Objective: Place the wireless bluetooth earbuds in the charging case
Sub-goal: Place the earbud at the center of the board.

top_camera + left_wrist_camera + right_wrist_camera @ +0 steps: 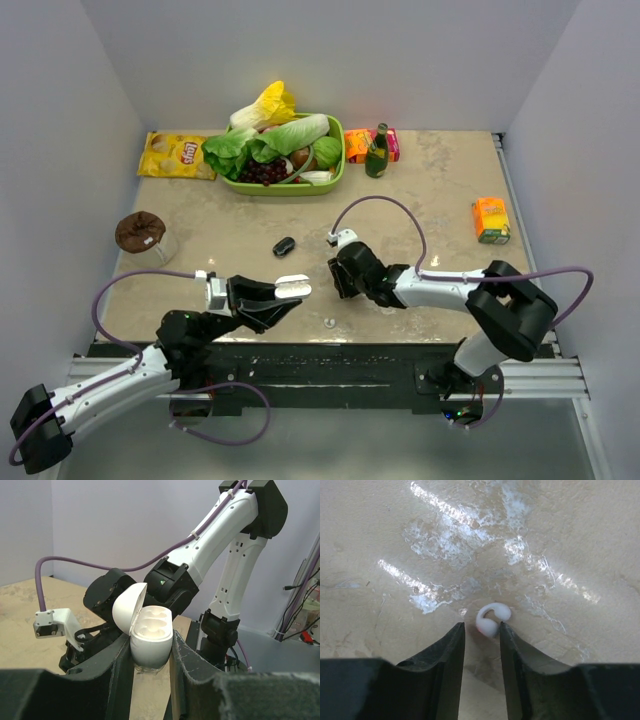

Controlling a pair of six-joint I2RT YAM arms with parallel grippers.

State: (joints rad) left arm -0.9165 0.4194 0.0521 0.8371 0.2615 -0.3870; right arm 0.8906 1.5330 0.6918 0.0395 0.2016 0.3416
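My left gripper (150, 652) is shut on a white oval charging case (150, 635), lid hinged open to the left, its two moulded wells empty. In the top view this case (293, 288) is held just above the table's near edge. My right gripper (481, 630) points down at the table, jaws apart with a narrow gap. A small whitish curved earbud (492, 617) lies on the table just past the tips, clear of the right finger. In the top view the right gripper (338, 274) is right of the case. That bud shows there as a tiny pale speck (329, 323) near the front edge.
A small black oval case (284, 245) lies mid-table. At the back stand a green basket (340, 172) of vegetables, a yellow chips bag (177, 155), a dark bottle (377, 150) and a pink-orange packet (357, 146). An orange carton (490, 220) is right, a brown-topped cup (140, 232) left.
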